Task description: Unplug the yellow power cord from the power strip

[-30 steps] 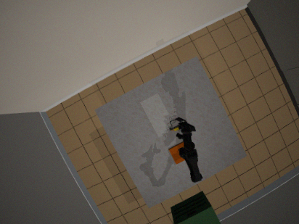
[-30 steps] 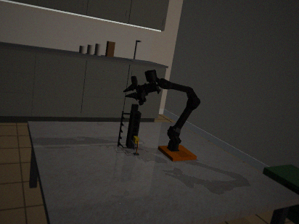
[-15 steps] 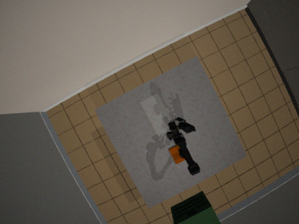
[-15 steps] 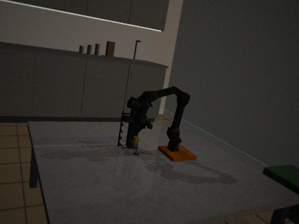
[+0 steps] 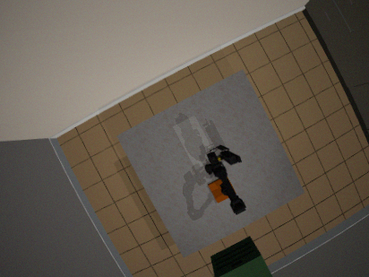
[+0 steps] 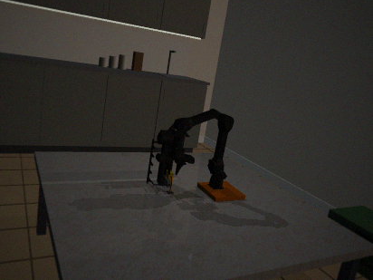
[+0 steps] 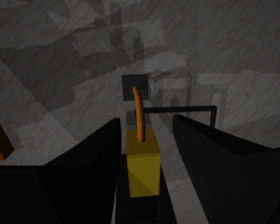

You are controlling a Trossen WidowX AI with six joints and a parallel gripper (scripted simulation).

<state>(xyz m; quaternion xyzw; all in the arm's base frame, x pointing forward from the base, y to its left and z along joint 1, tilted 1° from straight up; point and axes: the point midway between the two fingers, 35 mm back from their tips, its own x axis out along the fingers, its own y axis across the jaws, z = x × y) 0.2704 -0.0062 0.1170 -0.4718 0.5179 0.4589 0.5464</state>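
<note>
- No text, label, brand, number or sign can be read in any view.
- The plug (image 7: pixel 143 167), the strip (image 6: pixel 156 164) and the arm's base plate (image 6: pixel 221 191) show plain faces, with no marks to be made out in the dim, coarse pictures.

There is one yellow plug (image 7: pixel 144 171) with one orange cord (image 7: pixel 138 113). There is one robot arm (image 6: pixel 213 130) on one orange base (image 6: pixel 222 192). There are three cans (image 6: pixel 111 62) and one brown box (image 6: pixel 138 61) on one counter (image 6: pixel 68 67).
</note>
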